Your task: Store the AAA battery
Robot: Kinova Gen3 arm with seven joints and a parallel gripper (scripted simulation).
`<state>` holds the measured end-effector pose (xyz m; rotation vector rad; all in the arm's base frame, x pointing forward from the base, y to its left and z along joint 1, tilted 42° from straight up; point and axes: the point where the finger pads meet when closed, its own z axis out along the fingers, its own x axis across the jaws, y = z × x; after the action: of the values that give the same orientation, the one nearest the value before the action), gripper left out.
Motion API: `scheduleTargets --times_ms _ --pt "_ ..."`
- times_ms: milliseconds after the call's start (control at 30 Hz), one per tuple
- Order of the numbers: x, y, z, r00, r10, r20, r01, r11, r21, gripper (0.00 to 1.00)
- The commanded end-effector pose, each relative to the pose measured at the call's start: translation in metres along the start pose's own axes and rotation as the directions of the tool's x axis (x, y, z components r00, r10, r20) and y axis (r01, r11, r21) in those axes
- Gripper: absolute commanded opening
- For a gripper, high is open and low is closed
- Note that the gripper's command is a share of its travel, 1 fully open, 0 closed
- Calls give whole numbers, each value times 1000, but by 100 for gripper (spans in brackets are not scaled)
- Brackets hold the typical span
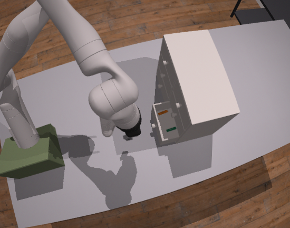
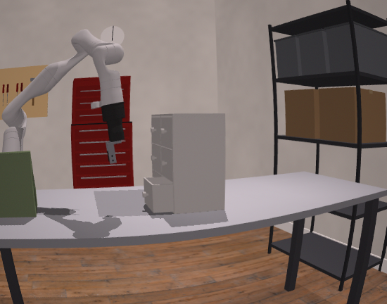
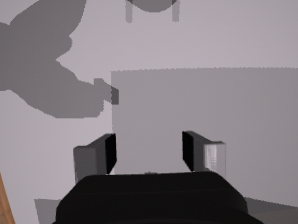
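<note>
The gripper (image 2: 112, 155) hung above the table (image 1: 257, 79) with its fingers spread wide and nothing between them, pointing down in front of the small chest (image 1: 201, 76). The chest's bottom drawer (image 1: 157, 122) stood pulled partway out, an orange item (image 1: 162, 112) and a green item (image 1: 171, 129) lying inside it. The AAA battery meant for the drawer could not be made out on the table in any view.
</note>
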<state>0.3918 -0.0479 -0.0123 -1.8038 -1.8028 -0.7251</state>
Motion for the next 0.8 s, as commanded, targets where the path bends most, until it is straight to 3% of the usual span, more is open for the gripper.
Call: scheduleTargets --times_ms 0,767 --pt "0 3 1 1000 -7 2 7 1000 15 100" --pt "0 3 -2 1000 -7 2 7 994 109 100"
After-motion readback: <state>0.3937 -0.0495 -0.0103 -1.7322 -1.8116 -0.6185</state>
